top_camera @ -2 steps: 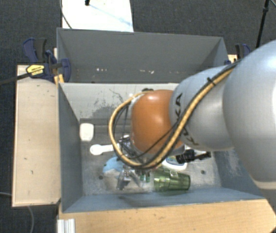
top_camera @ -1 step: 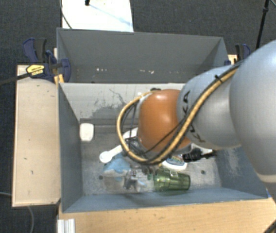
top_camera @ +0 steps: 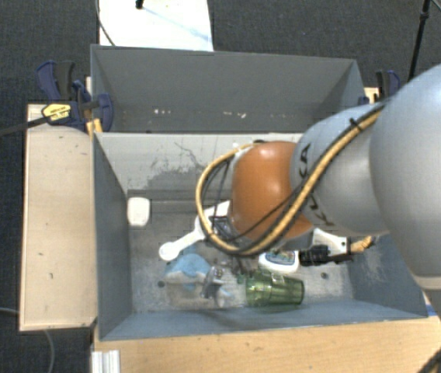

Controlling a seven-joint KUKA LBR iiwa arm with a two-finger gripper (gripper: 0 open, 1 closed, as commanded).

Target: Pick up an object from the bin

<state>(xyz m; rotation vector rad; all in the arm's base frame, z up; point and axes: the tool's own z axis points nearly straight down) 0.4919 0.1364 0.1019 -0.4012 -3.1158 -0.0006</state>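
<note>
At the front of the bin [top_camera: 113, 247], the pincer [top_camera: 214, 284], whether open or closed I cannot tell, hangs between a blue lump [top_camera: 188, 266] and a green cup [top_camera: 276, 291]; best centre on one before closing.

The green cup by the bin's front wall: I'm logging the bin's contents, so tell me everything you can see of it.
The green cup looks like translucent green plastic, smooth-sided and seemingly undamaged. It lies on its side on the floor of the bin, lengthwise along the front wall. Its left end is close to the gripper; I cannot tell whether they touch. A small white thing lies just behind it.
</note>
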